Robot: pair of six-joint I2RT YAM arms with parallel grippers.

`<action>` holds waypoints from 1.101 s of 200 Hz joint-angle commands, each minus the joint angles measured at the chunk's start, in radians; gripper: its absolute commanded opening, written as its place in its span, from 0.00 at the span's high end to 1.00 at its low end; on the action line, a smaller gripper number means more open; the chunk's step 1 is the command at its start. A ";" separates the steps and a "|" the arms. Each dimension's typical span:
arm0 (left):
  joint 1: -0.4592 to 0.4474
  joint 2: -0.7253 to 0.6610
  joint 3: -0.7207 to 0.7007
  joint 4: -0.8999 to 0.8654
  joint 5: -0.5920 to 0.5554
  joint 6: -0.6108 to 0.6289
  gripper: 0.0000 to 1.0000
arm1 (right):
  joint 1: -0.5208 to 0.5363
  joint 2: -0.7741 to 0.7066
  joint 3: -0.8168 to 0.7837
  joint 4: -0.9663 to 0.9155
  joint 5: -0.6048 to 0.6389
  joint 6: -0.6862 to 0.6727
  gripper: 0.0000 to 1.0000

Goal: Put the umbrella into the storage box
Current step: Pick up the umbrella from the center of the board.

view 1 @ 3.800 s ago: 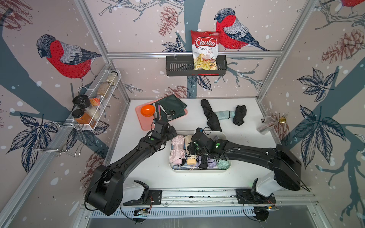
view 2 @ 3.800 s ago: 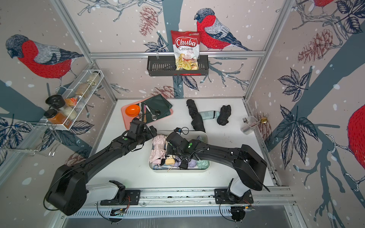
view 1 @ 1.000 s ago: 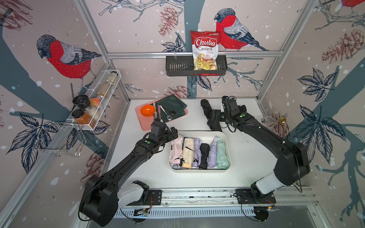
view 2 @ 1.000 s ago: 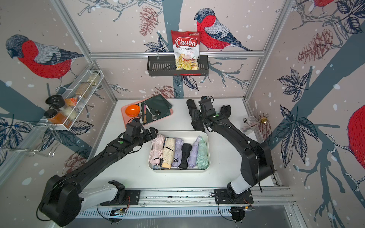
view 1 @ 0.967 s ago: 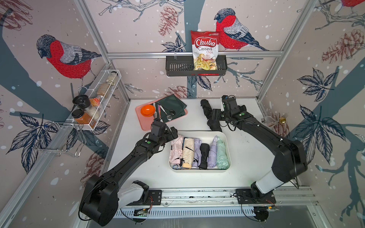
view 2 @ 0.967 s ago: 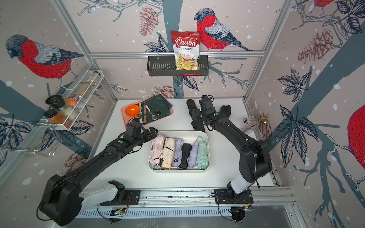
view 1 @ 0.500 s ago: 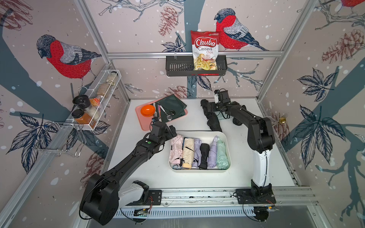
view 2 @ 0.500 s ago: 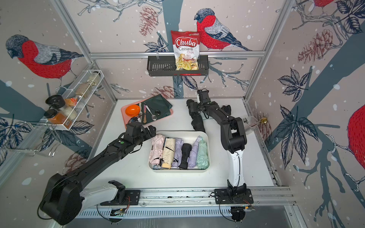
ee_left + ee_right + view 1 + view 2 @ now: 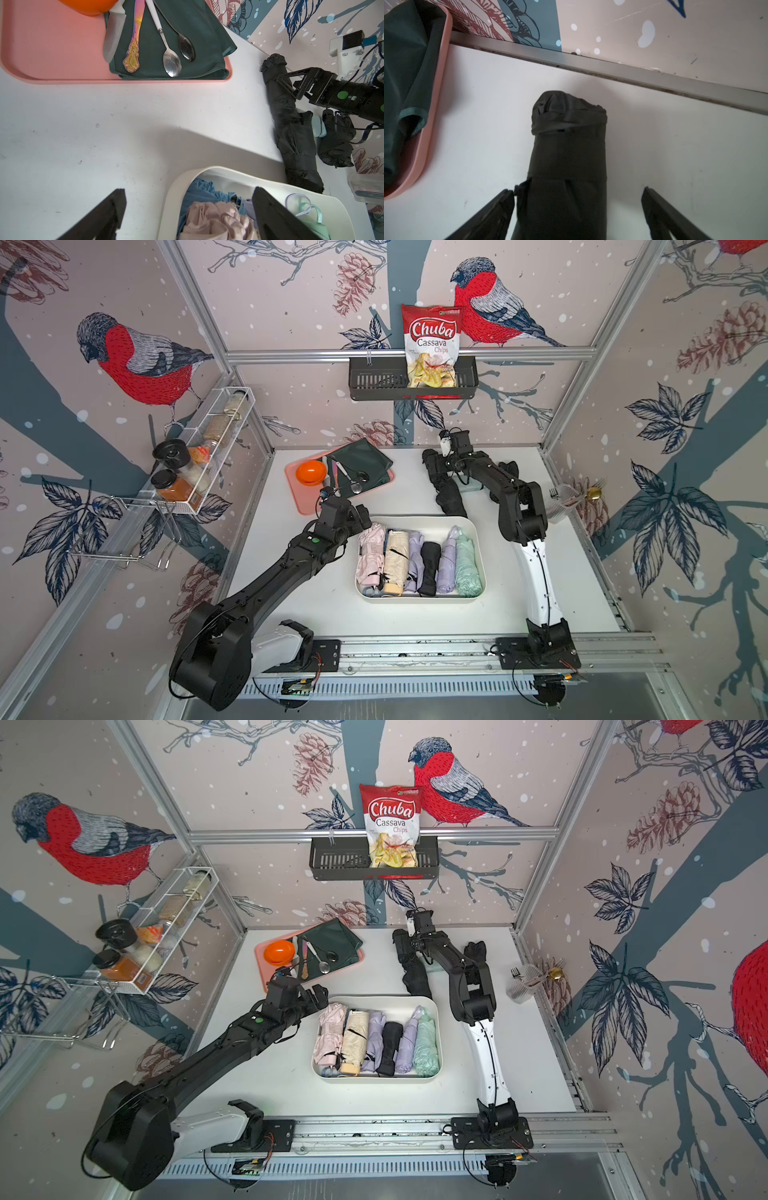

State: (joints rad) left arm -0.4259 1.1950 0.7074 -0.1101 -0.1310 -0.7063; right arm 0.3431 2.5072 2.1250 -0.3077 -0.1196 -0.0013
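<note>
Three papered walls (image 9: 291,406) enclose the table (image 9: 415,618) and storage box (image 9: 419,600).

Folded black umbrella (image 9: 451,499) lies just behind off-white storage box (image 9: 419,600).

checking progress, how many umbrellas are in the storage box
6, side by side in the storage box: pink, beige, lilac, black, second lilac, mint. Blue fabric by the pink one may be another.

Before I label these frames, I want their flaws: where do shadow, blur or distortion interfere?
Right wrist view: the black umbrella is dim, the fingers beside it soft-edged. Left wrist view: a broad shadow crosses the table beside the storage box. Both top views: sharp, evenly lit, walls splayed by the wide angle.
</note>
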 commanded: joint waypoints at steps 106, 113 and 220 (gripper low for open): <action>0.003 0.026 0.009 0.041 -0.007 -0.013 0.02 | 0.015 0.123 0.144 -0.121 -0.043 -0.019 0.24; 0.003 0.027 0.010 0.041 -0.009 -0.014 0.02 | 0.017 0.124 0.144 -0.123 -0.041 -0.020 0.28; 0.006 0.039 0.008 0.036 -0.005 -0.023 0.02 | 0.094 -0.028 0.159 -0.111 0.095 0.066 0.61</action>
State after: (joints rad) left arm -0.4225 1.2346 0.7113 -0.0917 -0.1322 -0.7265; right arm 0.4248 2.5523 2.2745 -0.4370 -0.0784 0.0212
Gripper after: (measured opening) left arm 0.983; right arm 0.416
